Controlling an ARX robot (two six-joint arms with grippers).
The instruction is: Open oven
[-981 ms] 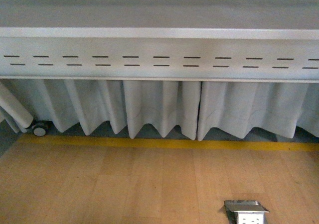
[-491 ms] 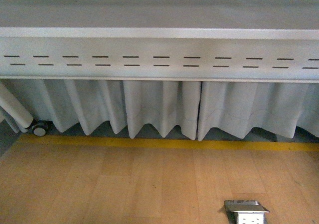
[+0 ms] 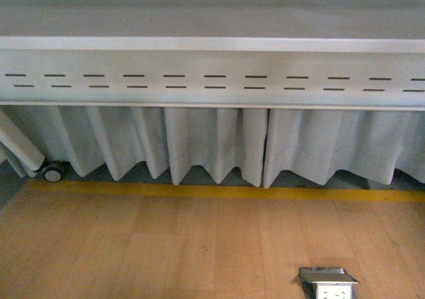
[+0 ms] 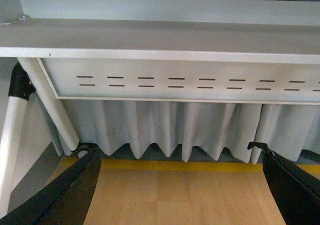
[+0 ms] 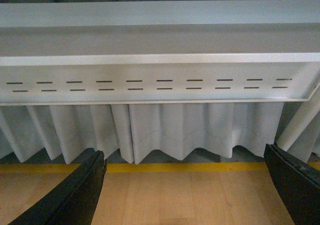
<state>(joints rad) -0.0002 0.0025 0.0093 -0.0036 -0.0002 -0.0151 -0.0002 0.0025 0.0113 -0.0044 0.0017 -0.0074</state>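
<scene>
I cannot find the oven in any of my three feeds, so I cannot tell where it stands or how it looks from here.

The front camera is aimed low. The pale grey edge of the bench (image 3: pixel 212 43) runs across the upper part of the frame. Directly under it is a slotted panel (image 3: pixel 212 80) with two rows of short dark dashes. A pleated grey-white curtain (image 3: pixel 212 146) hangs below that across the middle of the frame. Its hem ends just above a yellow line (image 3: pixel 219 191) on the wooden floor (image 3: pixel 166 246). At the lower right of the frame a metal floor socket box (image 3: pixel 327 282) stands open. At the far left a white tube leg (image 3: pixel 20 143) slants down to a small caster (image 3: pixel 53 173).

On the left wrist feed, the left claw (image 4: pixel 174 150) is spread wide. Its two dark fingers (image 4: pixel 75 195) sit at opposite sides of the picture, with only floor and curtain between them, and it has hold of nothing. The right claw (image 5: pixel 184 152) reads the same on its own feed, with its black fingers (image 5: pixel 75 195) far apart and nothing gripped.
</scene>
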